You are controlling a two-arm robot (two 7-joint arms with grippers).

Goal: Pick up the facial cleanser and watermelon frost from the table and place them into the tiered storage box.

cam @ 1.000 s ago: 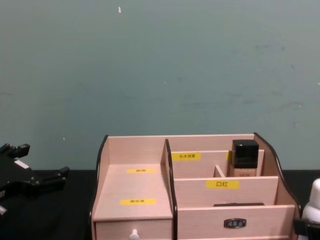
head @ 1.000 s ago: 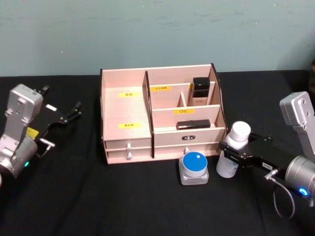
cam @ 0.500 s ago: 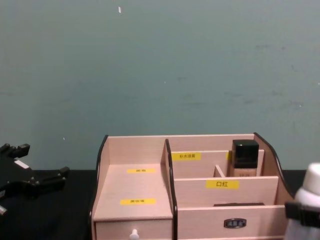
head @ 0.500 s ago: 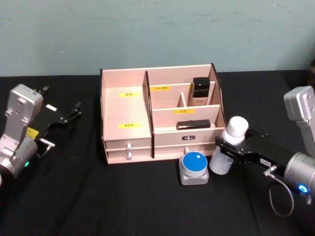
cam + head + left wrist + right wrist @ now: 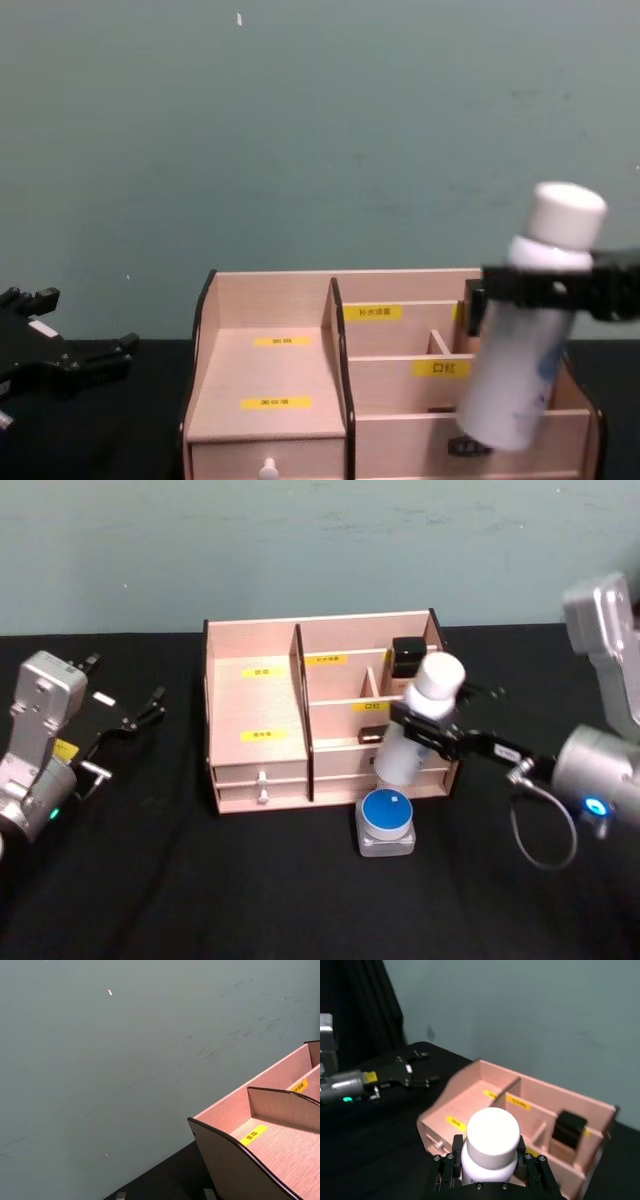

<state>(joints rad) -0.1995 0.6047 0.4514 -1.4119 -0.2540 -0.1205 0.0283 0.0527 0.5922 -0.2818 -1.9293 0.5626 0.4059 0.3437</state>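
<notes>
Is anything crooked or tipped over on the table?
Only the white bottle is tilted: the right gripper, jaws shut on it, holds it in the air before the tiered storage box. The blue-lidded jar sits flat, nothing is spilled. The left gripper rests off to the left.

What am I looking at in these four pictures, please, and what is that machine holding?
This is a robot with two arms, each ending in a claw. One picture looks down from its head, one looks across from its chest, and one comes from each wrist. On the black table stands a wooden organiser with compartments and three drawers, and a jar with a blue lid sits in front of it. The right claw is shut around a white bottle, holding it tilted, off the table, by the organiser's right half. The left claw sits open, idle, to the organiser's left.
</notes>
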